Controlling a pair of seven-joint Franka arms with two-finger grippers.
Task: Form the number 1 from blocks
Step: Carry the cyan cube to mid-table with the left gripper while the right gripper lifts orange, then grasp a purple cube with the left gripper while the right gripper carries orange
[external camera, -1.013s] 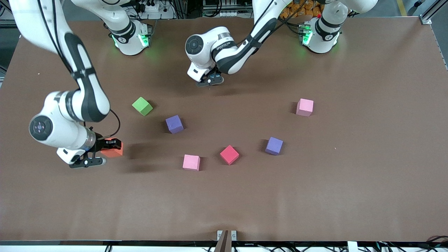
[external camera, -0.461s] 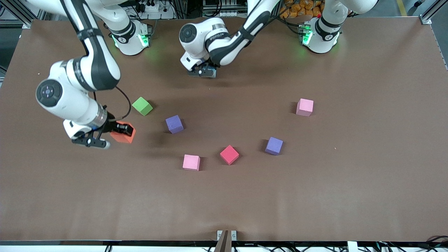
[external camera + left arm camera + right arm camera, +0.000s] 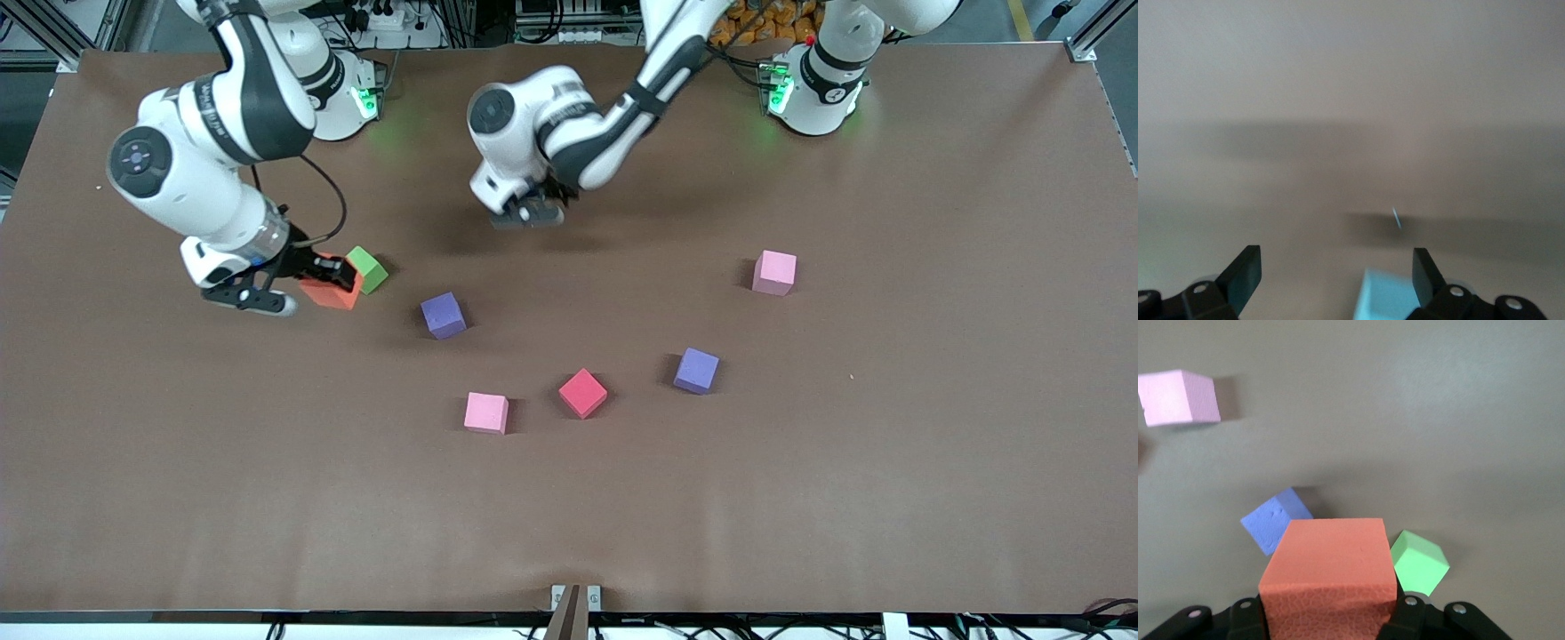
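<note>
My right gripper [image 3: 327, 281] is shut on the orange block [image 3: 331, 293] [image 3: 1328, 573], holding it well above the table near the green block [image 3: 370, 268] [image 3: 1419, 562]. A purple block [image 3: 443, 315] [image 3: 1275, 519] lies a little nearer the front camera. A pink block [image 3: 486, 412], the red block [image 3: 582, 392], a second purple block [image 3: 696, 370] and a second pink block [image 3: 774, 272] [image 3: 1179, 397] are scattered mid-table. My left gripper [image 3: 531, 213] [image 3: 1337, 267] is open low over the table. The cyan block [image 3: 1388, 297] sits between its fingers, close to one, and is hidden in the front view.
The brown table [image 3: 800, 498] carries only the blocks. Both arm bases [image 3: 333, 98] [image 3: 809, 89] stand along its edge farthest from the front camera. A small bracket [image 3: 575, 597] sits at the table's near edge.
My right arm has carried the orange block away from the front camera, up to the green block. My left gripper has opened and its hand has shifted only slightly.
</note>
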